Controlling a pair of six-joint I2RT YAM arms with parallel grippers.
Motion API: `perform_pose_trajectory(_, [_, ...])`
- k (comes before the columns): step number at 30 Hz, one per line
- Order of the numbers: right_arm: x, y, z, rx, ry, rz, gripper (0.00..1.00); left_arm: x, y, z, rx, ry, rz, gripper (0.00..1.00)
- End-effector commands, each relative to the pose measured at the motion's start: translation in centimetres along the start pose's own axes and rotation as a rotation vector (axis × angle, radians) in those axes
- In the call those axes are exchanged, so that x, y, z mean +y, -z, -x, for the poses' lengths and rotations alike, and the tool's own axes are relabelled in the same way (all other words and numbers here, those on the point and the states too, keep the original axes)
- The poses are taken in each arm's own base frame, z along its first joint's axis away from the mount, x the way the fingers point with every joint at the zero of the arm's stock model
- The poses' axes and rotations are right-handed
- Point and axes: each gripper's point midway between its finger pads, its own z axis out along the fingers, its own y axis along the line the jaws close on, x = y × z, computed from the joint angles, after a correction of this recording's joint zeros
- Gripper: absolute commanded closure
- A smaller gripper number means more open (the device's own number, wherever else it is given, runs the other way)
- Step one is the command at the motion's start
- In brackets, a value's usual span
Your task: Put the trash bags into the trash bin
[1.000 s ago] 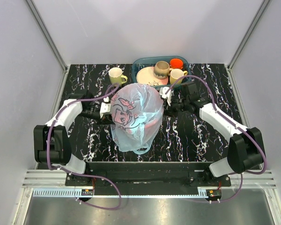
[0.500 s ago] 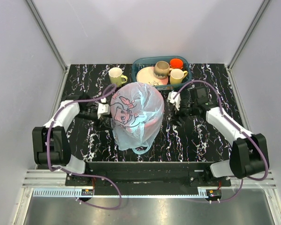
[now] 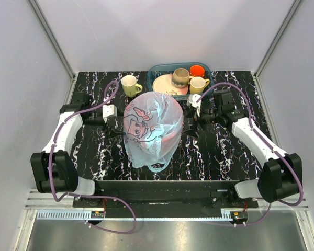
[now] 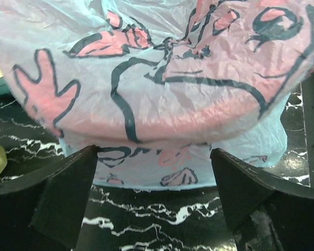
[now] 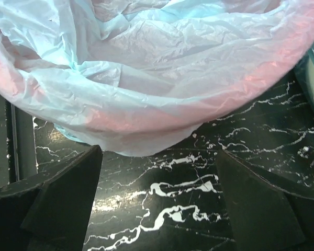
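Both arms backed off over the last second, so neither one touches the bag now. On the black marble counter (image 3: 225, 151) the blue cartoon bag (image 3: 149, 125) sits in the middle, draped over the red basket (image 3: 166, 139). We can only see the basket as a red glow through the plastic. The bag domes over the top and its sides hang down outside the walls, with a tail spilling onto the counter at the near side. So we'd call it about halfway done. It's on the basket, but it doesn't look pushed down inside yet, and the loose skirt needs tucking in. The left hand (image 4: 153, 154) is spread wide with nothing between its fingers, just beside the bag. Same story for the right hand (image 5: 158, 152), wide and empty.
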Motion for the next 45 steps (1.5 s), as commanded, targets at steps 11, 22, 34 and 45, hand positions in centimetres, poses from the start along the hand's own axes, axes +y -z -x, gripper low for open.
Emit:
perform_pose_trajectory(11, [0.9, -3.0, 1.5, -0.126, 0.104, 0.101, 0.26, 0.7, -3.1, 0.0, -0.088, -0.044, -0.018, 0.86])
perform_pose_trajectory(22, [1.4, -3.2, -0.7, -0.076, 0.064, 0.096, 1.0, 0.0, -3.3, -2.1, -0.035, -0.033, -0.022, 1.0])
perform_pose_trajectory(34, [0.4, -4.7, -5.4, 0.024, -0.024, 0.071, 1.0, -0.4, -4.4, -5.4, 0.035, 0.016, -0.061, 1.0])
perform_pose_trajectory(45, [1.6, -3.8, -6.8, 0.103, -0.109, 0.106, 0.81, -2.0, -3.6, -7.5, 0.154, 0.04, -0.127, 1.0])
